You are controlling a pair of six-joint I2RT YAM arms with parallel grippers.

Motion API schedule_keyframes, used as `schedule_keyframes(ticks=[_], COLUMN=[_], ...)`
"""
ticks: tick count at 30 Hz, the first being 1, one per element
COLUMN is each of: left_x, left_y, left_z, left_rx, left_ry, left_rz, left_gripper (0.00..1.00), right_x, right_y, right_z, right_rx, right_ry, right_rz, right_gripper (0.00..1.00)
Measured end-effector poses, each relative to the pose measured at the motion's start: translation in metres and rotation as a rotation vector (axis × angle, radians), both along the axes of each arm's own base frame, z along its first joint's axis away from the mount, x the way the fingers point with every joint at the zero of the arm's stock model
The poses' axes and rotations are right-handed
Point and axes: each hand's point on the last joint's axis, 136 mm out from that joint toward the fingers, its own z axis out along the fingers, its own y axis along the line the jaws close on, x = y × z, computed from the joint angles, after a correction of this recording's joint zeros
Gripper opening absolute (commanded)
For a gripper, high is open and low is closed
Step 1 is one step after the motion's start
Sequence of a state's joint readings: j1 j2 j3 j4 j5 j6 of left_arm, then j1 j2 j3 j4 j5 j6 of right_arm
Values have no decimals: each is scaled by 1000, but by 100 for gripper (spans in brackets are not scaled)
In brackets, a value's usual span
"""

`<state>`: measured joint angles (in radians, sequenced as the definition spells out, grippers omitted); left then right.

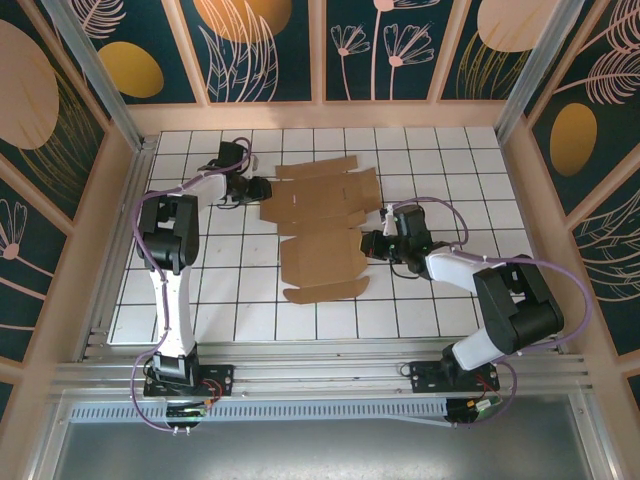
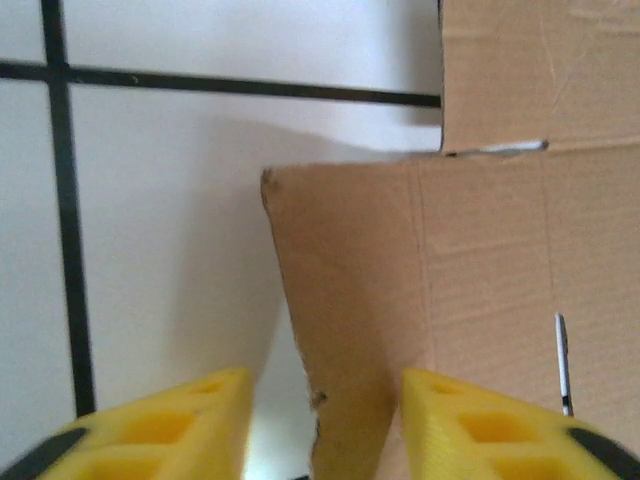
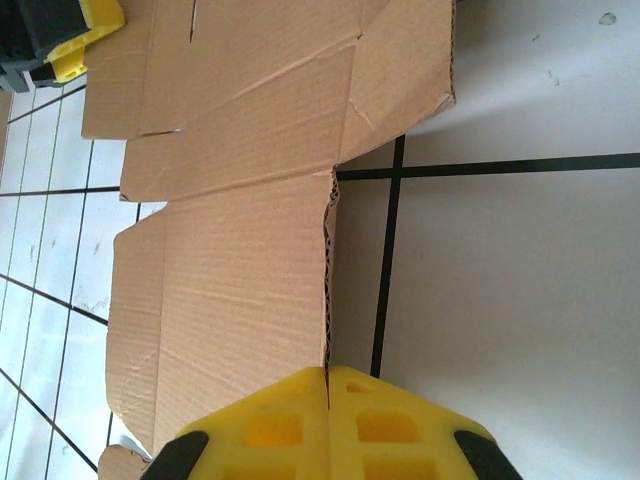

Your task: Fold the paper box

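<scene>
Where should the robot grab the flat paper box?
By a thin side edge, coming in low from the side. The paper box lies flat, so only its edges offer a pinch. Its left edge sits inside the open left gripper.

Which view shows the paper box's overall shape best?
Top external: the paper box lies as a flat sheet with its whole outline in view. Left wrist shows a flap corner up close, between the fingers of the open left claw. Right wrist shows several panels and the edge that the shut right claw pinches.
</scene>
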<state>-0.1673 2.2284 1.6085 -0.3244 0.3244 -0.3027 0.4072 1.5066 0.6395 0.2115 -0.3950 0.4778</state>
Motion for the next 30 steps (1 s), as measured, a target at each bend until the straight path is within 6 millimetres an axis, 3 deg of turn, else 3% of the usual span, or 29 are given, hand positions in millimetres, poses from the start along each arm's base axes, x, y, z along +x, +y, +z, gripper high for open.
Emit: schedule_keyframes(ticks=[2,9,14,16,19,22,26,28,29,30], left_x=[-1,2,-5,-13,-27,-42,-52,-57,-60,-62], left_y=[-5,-21,-29,-31,-32,-34,-38,-39,-40,-42], left_z=[2,26,62,84,115,140,154,153,153,153], left_rx=[-25,-93,-147,-169,-195,-219,-245,-257,-260,-263], left_ry=[-4,-81,-223,-321,-485,-643,-783,-810,-819,-830], left_rz=[-25,-111,-157,-179,-210,-247,-285,-302,-311,-324], left_gripper=[0,0,0,0,0,0,0,0,0,0], right_x=[3,20,35,38,36,29,26,28,29,33], right_y=[0,-16,-23,-17,5,35,68,70,69,66], right_z=[3,18,64,86,101,98,68,59,59,63], right_rx=[3,-6,37,112,211,264,227,160,121,64], right_ry=[-3,10,-30,-47,-35,2,69,50,26,-25], right_rz=[-6,-103,-198,-224,-229,-213,-208,-204,-195,-172], right_gripper=[20,48,53,53,51,46,47,53,62,78])
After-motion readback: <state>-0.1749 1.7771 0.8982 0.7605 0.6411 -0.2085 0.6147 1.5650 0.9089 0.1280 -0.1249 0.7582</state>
